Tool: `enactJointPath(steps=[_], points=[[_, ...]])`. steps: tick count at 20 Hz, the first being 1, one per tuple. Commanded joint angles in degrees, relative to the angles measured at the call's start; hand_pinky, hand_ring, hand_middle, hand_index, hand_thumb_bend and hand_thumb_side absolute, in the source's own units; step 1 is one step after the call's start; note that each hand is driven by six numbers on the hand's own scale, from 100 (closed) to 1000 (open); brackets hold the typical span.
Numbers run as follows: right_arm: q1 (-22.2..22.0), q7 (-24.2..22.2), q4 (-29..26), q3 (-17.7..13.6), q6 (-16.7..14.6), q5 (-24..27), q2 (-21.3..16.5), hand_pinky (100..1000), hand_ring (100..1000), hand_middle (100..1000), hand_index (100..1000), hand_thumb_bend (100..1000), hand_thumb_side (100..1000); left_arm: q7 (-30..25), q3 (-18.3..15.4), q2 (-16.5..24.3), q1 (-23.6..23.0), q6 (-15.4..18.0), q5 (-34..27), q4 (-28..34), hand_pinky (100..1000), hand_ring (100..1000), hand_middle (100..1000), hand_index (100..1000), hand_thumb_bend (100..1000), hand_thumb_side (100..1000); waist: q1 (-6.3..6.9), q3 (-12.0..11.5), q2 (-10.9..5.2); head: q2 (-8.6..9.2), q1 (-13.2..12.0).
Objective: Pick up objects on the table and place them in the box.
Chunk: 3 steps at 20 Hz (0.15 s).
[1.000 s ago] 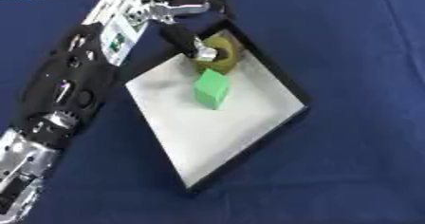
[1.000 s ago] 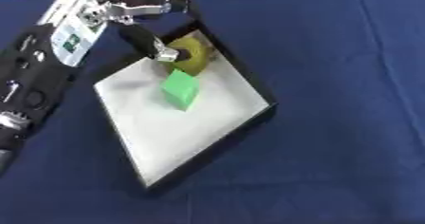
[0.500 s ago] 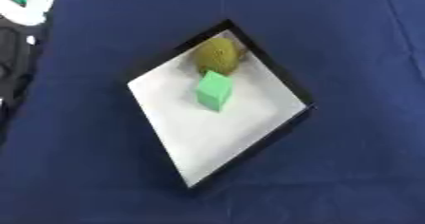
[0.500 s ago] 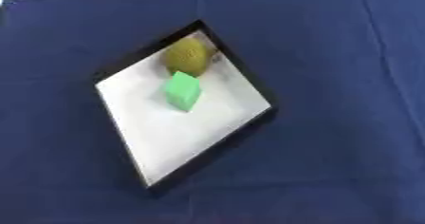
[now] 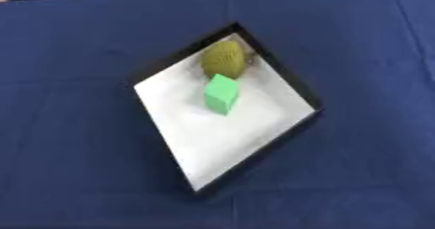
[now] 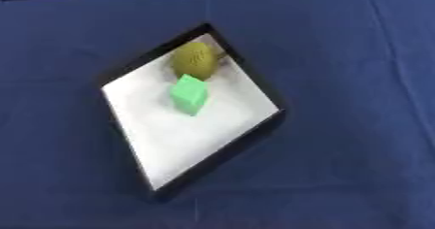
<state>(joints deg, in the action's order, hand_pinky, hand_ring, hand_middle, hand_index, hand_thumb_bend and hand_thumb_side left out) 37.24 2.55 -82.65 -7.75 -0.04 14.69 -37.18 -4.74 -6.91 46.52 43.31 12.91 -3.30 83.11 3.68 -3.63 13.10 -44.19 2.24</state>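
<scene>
Box (image 5: 280,126), black rim w/ white floor, sits corner-on on blue cloth (image 5: 374,53); inside, olive ball (image 5: 224,59) in far corner, green cube (image 5: 222,94) just in front, touching or nearly; no hand in view, so fingers can't tell.

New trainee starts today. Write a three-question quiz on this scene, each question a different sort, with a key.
1. True or false: the green block lies inside the box.
2. Which thing sits nearest the box's far corner? A) the green block B) the yellow-green ball C) a red cup
3. Fill in: the cloth under the box is dark ____.

Key: 1 true; 2 B; 3 blue.
</scene>
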Motion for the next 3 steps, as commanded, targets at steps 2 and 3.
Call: enactJointPath(steps=[2,3], points=[[0.3,0.5,-1.6,-0.9,-0.2,0.6,-2.3,1000,987,980,885,100,470,4.7,-4.5,4.1,-6.1,-1.4,-6.9,3.5,815,835,870,909,100,615,-0.85,-0.1,-1.38,0.08,-0.6],[0.2,0.6,-1.7,-0.9,-0.2,0.7,-2.2,1000,988,980,885,100,470,5.1,-5.3,3.8,-8.1,-1.7,-8.4,3.9,808,828,861,902,100,620,-0.99,-0.1,-1.31,0.08,-0.6]])
